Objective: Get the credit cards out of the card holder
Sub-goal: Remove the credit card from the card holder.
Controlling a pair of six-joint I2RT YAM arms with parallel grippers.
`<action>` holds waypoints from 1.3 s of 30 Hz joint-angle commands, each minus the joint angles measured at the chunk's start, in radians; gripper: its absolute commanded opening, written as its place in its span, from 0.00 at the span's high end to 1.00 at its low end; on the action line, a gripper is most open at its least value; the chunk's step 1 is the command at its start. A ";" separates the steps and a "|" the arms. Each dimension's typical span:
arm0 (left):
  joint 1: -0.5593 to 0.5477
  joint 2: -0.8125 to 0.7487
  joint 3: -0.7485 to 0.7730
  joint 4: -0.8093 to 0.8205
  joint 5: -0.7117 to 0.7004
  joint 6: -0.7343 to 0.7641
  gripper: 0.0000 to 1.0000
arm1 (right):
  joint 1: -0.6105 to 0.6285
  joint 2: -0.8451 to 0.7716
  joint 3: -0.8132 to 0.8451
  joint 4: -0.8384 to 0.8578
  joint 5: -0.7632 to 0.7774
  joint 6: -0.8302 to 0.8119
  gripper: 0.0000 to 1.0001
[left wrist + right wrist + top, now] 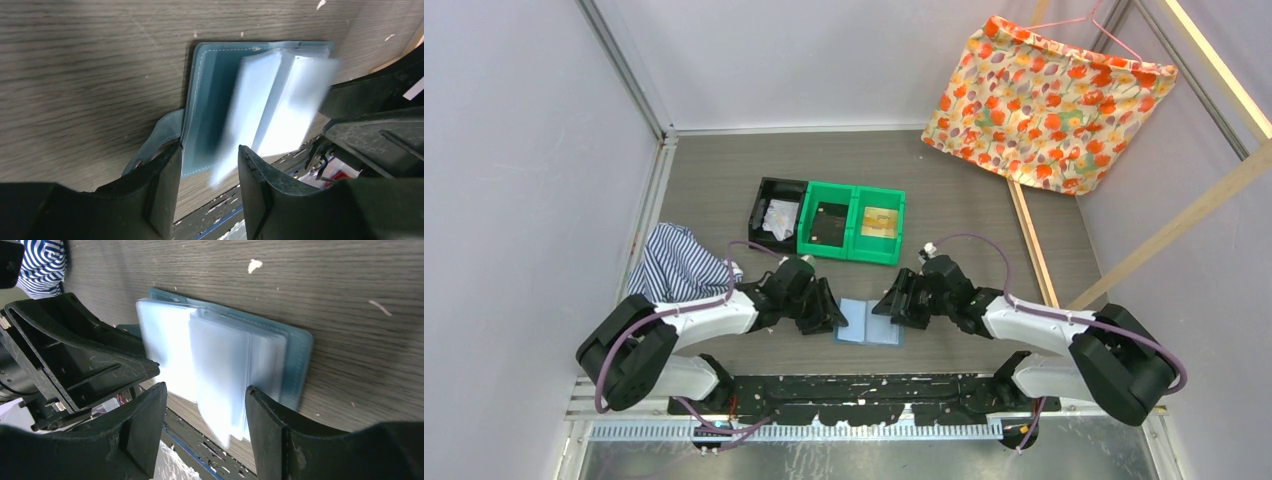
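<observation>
Top external: card holder (870, 322) unfolded at near edge of worktop (714, 180), sleeves (220, 365) exposed for picking | left pincer (210, 150), right pincer (205, 390) spread, straddling sleeves, nothing gripped.

A: Any way in to the card holder (870, 322)?

B: Not from the sides. The left pincer (207, 152) crowds its left edge and the right pincer (206, 390) crowds its right.

A: And from the far side?

B: There's a strip of bare tabletop (864, 280), then the bins (852, 215) stand across it. A striped cloth (679, 264) lies off to the left, and a wooden bar (1031, 245) bounds the right.
</observation>
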State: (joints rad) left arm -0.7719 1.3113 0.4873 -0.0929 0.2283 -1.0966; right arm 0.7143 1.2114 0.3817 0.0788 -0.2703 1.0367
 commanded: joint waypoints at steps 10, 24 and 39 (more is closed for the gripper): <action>-0.003 0.035 -0.041 0.062 -0.029 -0.003 0.53 | 0.023 0.030 0.032 0.082 -0.036 0.002 0.39; 0.008 -0.158 0.036 -0.205 -0.091 0.059 0.51 | 0.074 0.128 0.175 0.132 -0.119 -0.061 0.35; 0.072 -0.518 0.010 -0.382 -0.164 0.053 0.49 | 0.077 0.342 0.262 0.107 -0.142 -0.108 0.36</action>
State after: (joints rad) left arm -0.7040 0.8474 0.4885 -0.4625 0.0921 -1.0435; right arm 0.7849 1.5833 0.6086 0.2268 -0.4202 0.9707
